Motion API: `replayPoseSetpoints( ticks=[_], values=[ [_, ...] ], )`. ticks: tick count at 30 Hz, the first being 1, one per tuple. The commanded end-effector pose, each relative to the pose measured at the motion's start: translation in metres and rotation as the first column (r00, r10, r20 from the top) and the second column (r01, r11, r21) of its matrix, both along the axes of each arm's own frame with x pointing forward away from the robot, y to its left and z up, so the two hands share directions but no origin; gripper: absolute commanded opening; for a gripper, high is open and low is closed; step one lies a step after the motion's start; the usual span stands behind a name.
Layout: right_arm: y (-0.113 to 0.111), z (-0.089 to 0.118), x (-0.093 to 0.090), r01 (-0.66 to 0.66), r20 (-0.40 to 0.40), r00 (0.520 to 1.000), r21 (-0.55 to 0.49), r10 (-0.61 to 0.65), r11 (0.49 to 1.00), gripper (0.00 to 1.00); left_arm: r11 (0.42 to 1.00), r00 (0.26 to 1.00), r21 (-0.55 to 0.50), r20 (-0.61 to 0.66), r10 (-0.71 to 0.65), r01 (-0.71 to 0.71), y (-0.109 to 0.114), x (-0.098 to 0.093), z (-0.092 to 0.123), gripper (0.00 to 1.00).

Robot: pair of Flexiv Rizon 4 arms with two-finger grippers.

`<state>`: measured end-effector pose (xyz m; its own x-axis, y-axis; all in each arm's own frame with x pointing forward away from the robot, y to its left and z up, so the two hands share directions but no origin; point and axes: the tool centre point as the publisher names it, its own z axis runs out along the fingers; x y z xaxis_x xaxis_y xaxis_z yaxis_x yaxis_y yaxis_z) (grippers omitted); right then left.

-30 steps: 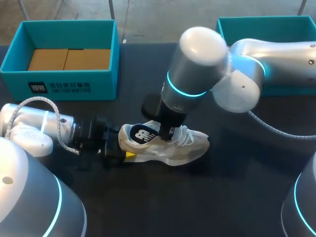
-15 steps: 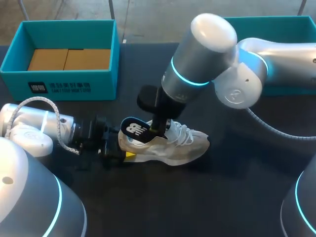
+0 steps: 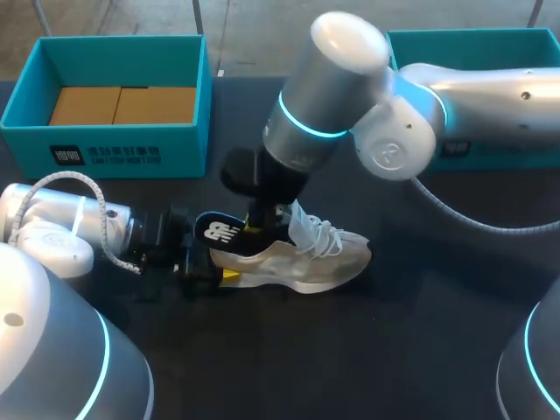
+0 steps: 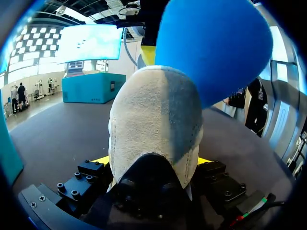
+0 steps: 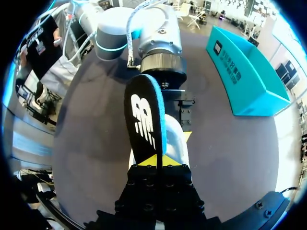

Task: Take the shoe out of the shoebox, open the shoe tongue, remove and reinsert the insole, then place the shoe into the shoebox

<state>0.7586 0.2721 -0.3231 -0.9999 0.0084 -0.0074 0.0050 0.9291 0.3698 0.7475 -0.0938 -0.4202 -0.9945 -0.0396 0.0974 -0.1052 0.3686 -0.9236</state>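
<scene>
A pale grey shoe (image 3: pixel 306 262) with white laces lies on its sole on the dark table, toe to the right. My left gripper (image 3: pixel 210 267) holds its heel (image 4: pixel 153 124) from both sides, fingers wide apart. My right gripper (image 3: pixel 255 226) hangs over the shoe's opening, shut on the dark insole (image 3: pixel 219 234). The insole sticks out over the heel, tilted, with its white logo up (image 5: pixel 144 120) and its blue underside (image 4: pixel 211 43) facing the left wrist camera. In the right wrist view the insole's edge sits pinched between the yellow tips of the right gripper (image 5: pixel 157 160).
A teal shoebox (image 3: pixel 114 153) with brown cardboard inside stands at the back left. A second teal box (image 3: pixel 472 39) stands at the back right, partly behind my right arm. Dark bare table lies in front of the shoe.
My right gripper has moved up and to the left, drawing the insole out of the shoe and over the heel. The left arm and the shoe have kept still.
</scene>
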Motion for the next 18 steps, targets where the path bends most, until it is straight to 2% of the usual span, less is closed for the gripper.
replayPoseSetpoints(
  ticks=[1,7,8,9,10,11,14,18],
  values=[
    [0.008,0.007,0.005,-0.009,0.000,1.000,-0.017,0.009,1.000,0.00,1.000,1.000,0.001,-0.001,0.000,0.000,0.000,0.000,0.000,0.00],
    [0.012,0.008,0.009,-0.019,-0.010,1.000,-0.014,0.019,1.000,0.00,1.000,1.000,0.001,-0.001,0.000,0.000,0.000,0.000,0.000,0.00],
    [0.012,0.008,0.009,-0.019,-0.020,1.000,-0.015,0.018,1.000,0.15,1.000,1.000,0.001,-0.001,0.000,0.000,0.000,0.000,0.000,0.00],
    [0.011,0.007,0.009,-0.018,-0.028,0.999,-0.014,0.018,1.000,0.41,1.000,1.000,0.001,-0.001,0.000,0.000,0.000,0.000,0.000,0.00],
    [0.011,0.006,0.009,-0.020,-0.038,0.999,-0.010,0.019,1.000,0.51,1.000,1.000,0.001,-0.001,0.000,0.000,0.000,0.000,0.000,0.00],
    [0.010,0.006,0.008,-0.020,-0.049,0.999,-0.005,0.020,1.000,0.65,1.000,1.000,0.001,-0.001,0.000,0.000,0.000,0.000,0.000,0.00],
    [0.004,0.010,0.008,-0.028,-0.075,0.997,-0.010,0.027,1.000,0.82,1.000,1.000,0.001,-0.001,0.000,0.000,0.000,0.000,0.000,0.00],
    [-0.004,0.016,0.009,-0.040,-0.110,0.993,-0.038,0.036,0.998,0.87,1.000,1.000,0.001,-0.001,0.000,0.000,0.000,0.000,0.000,0.00]
  ],
)
